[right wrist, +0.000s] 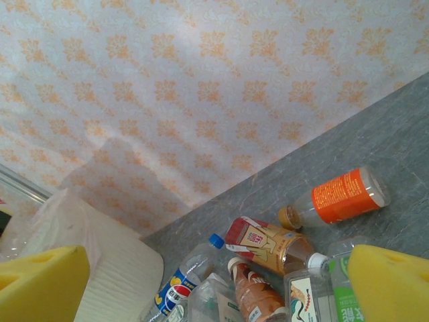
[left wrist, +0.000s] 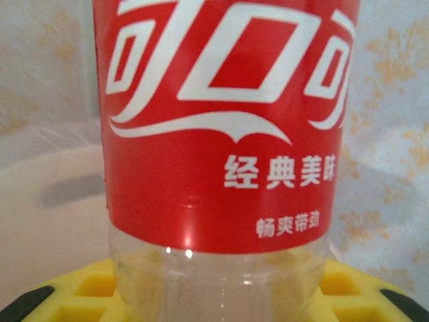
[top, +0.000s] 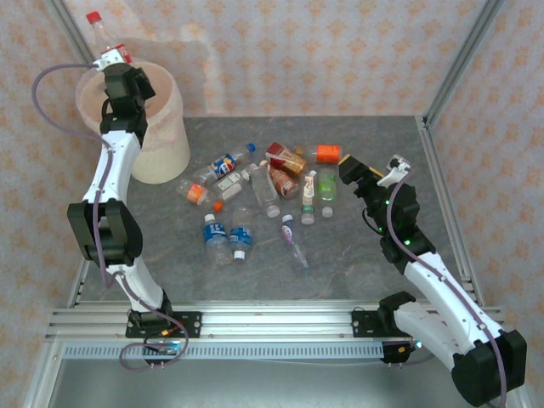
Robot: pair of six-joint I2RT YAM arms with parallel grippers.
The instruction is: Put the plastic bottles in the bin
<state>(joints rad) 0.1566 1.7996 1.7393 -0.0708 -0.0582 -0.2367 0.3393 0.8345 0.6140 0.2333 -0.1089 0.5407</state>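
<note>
The left fingers [left wrist: 343, 283] were clamped on a red-labelled bottle [top: 103, 34] above the bin [top: 167, 150], far left, which looked like the drop step. Next, they needed to part. The right fingers [right wrist: 392, 285] stood apart near the loose bottles [top: 270, 185] on the bench [top: 357, 272].

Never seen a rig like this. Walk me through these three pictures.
Two robot arms are bolted to a grey table. The overhead view looks down from behind them. The other two pictures come from cameras on each wrist, with yellow finger pads at the edges. Loose plastic bottles lie scattered mid-table. The left gripper is shut on a red-labelled bottle, held up by the cream bin. The right gripper is open and empty near the pile's right edge.
</note>
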